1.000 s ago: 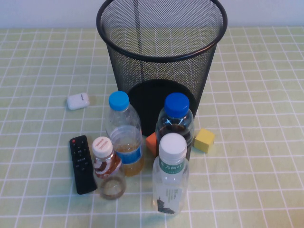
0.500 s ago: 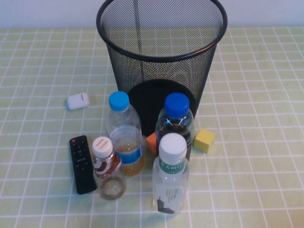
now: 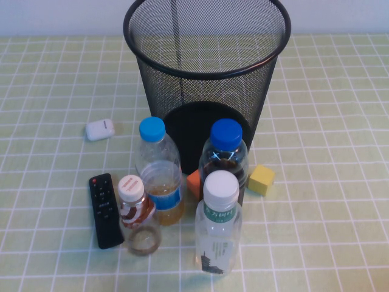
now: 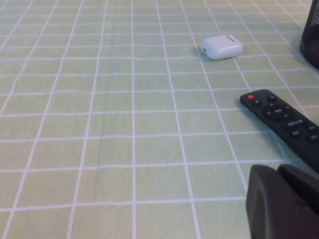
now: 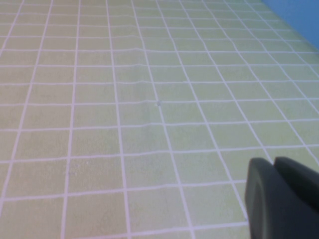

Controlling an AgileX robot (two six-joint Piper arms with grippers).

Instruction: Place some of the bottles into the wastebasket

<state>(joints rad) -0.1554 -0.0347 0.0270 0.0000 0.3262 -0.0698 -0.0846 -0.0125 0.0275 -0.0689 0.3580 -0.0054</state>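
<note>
The black wire-mesh wastebasket (image 3: 206, 91) stands upright at the back middle of the table. In front of it stand several clear bottles: a light-blue-capped one (image 3: 159, 173), a dark-blue-capped one (image 3: 225, 159), a short white-capped one with a red-brown label (image 3: 137, 214), and a tall white-capped one with a green label (image 3: 218, 224). Neither arm shows in the high view. My left gripper (image 4: 279, 172) is shut and empty, high over the cloth near the remote. My right gripper (image 5: 275, 164) is shut and empty over bare cloth. The wastebasket's edge (image 4: 311, 35) shows in the left wrist view.
A black remote (image 3: 105, 210) lies left of the bottles, also seen as the remote (image 4: 284, 119) in the left wrist view. A white earbud case (image 3: 99, 129) lies further back left, the same case (image 4: 222, 47). An orange block (image 3: 194, 182) and a yellow block (image 3: 261, 179) sit by the wastebasket's base.
</note>
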